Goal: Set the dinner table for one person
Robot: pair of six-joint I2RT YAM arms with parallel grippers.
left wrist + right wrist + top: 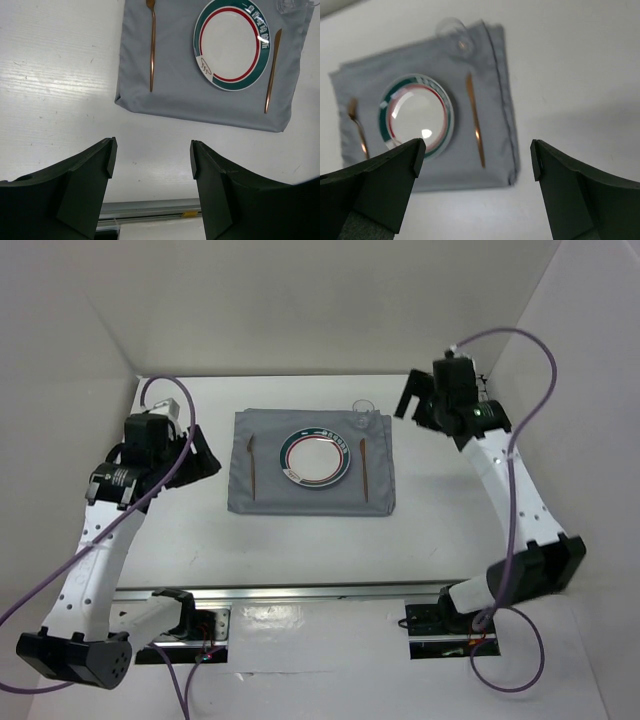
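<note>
The white dinner table (pixel 180 530) fills the middle of the top view, with a silver rail (pixel 330 592) along its edge at 6 o'clock. At 9 o'clock from the grey mat (pixel 270 495), the left gripper (pixel 203 458) hangs over bare tabletop; its jaws stand apart with nothing between them, as the left wrist view shows. The mat lies flat near the table's centre. On it, a slim copper utensil (pixel 251 468) lies at 9 o'clock from the plate (pixel 318 458); its head is too small to tell fork from spoon. The plate, white with a green and red ring, sits mid-mat. A copper knife (pixel 363 468) lies at 3 o'clock from it, just beside but apart. A clear glass (pixel 363 410) stands at the mat's 1 o'clock corner. The right gripper (pixel 412 400) hangs at 2 o'clock from the mat, jaws wide apart and empty.
</note>
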